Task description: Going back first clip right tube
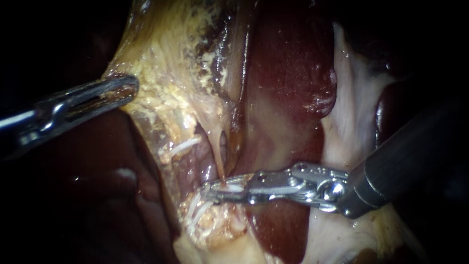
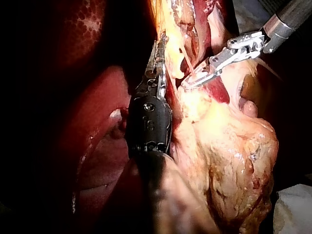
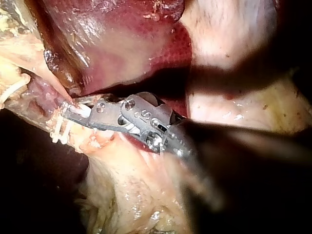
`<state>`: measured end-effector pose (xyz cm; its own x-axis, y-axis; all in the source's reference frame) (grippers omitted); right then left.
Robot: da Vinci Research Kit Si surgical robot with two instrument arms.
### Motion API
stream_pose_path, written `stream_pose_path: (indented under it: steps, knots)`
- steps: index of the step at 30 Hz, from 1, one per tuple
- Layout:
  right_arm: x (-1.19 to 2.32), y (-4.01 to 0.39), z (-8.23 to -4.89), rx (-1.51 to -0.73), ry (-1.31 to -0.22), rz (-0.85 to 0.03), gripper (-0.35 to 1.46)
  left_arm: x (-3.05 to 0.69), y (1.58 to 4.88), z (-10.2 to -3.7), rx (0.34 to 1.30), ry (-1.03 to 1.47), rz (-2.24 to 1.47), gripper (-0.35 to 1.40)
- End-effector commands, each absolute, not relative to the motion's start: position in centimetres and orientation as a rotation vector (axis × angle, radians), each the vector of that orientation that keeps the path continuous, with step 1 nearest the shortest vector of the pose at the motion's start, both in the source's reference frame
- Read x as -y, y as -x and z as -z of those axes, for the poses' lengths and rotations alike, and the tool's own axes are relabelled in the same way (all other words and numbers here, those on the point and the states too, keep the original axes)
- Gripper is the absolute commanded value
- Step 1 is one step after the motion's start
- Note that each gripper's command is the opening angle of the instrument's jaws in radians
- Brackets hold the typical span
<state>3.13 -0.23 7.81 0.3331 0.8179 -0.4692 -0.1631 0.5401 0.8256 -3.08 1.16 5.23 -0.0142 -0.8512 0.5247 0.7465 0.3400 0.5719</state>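
Light falls bright on the middle, glinting off wet liver (image 1: 288, 63) and the right instrument (image 1: 222, 189), while the edges sink into seemingly deep shadow.

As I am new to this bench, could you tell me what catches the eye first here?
The right instrument stands out, its bright tip at the thin tube in the middle, beside dark red liver. The left instrument grips yellowish tissue at upper left.

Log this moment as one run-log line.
left instrument: jaws shut on yellowish tissue | right instrument: tip at thin tube | liver: exposed
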Motion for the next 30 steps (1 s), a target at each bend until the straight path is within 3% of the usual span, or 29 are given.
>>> stream_pose_path:
  steps: [1, 10, 12, 13, 14, 16, 30]
  knots:
    - [0.24, -3.13, -7.81, -1.037, -0.757, -0.73, -0.35, -1.16, 3.08, -5.23, 0.948, -0.137, 1.273, -0.35]
    - [0.24, -3.13, -7.82, -1.037, -0.757, -0.73, -0.3, -1.16, 3.06, -5.23, 0.948, -0.137, 1.273, -0.35]
    - [0.23, -3.13, -7.83, -1.032, -0.759, -0.735, 0.04, -1.16, 3.06, -5.23, 0.948, -0.137, 1.273, -0.35]
    - [0.23, -3.14, -7.84, -1.038, -0.749, -0.72, 0.3, -1.16, 3.06, -5.23, 0.948, -0.137, 1.273, -0.35]
    - [0.23, -3.15, -7.85, -1.041, -0.751, -0.719, 0.43, -1.16, 3.06, -5.23, 0.948, -0.136, 1.274, -0.35]
    - [0.23, -3.15, -7.88, -1.053, -0.731, -0.696, 0.53, -1.16, 3.06, -5.23, 0.948, -0.136, 1.274, -0.35]
    - [0.23, -3.04, -7.82, -1.154, -0.593, -0.512, 0.6, -1.16, 3.07, -5.24, 0.944, -0.136, 1.274, -0.35]
